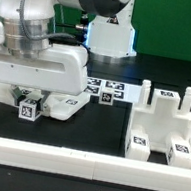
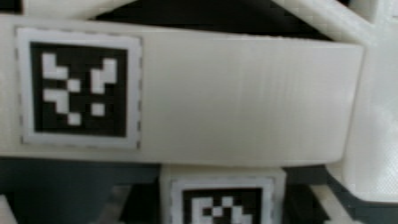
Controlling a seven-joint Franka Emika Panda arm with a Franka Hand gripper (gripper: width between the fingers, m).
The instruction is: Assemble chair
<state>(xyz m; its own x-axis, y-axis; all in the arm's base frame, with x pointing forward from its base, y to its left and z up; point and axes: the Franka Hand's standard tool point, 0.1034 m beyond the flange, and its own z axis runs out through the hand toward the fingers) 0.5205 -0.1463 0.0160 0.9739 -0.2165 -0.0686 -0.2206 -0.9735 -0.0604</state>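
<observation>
My gripper (image 1: 28, 100) is low at the exterior view's left, under the big white arm. A small white tagged chair piece (image 1: 27, 111) sits between its fingers, just above the table. In the wrist view this piece (image 2: 222, 200) shows with dark fingers tight against both sides. A broad white chair part with a tag (image 2: 196, 90) fills the wrist view just beyond it; in the exterior view it lies beside the gripper (image 1: 66, 104). The boxy chair seat with upright posts (image 1: 164, 128) stands at the exterior view's right, well away from the gripper.
The marker board (image 1: 107, 87) lies flat on the black table behind the parts. A long white border rail (image 1: 81, 163) runs along the front edge. The arm's white base (image 1: 112, 36) stands at the back.
</observation>
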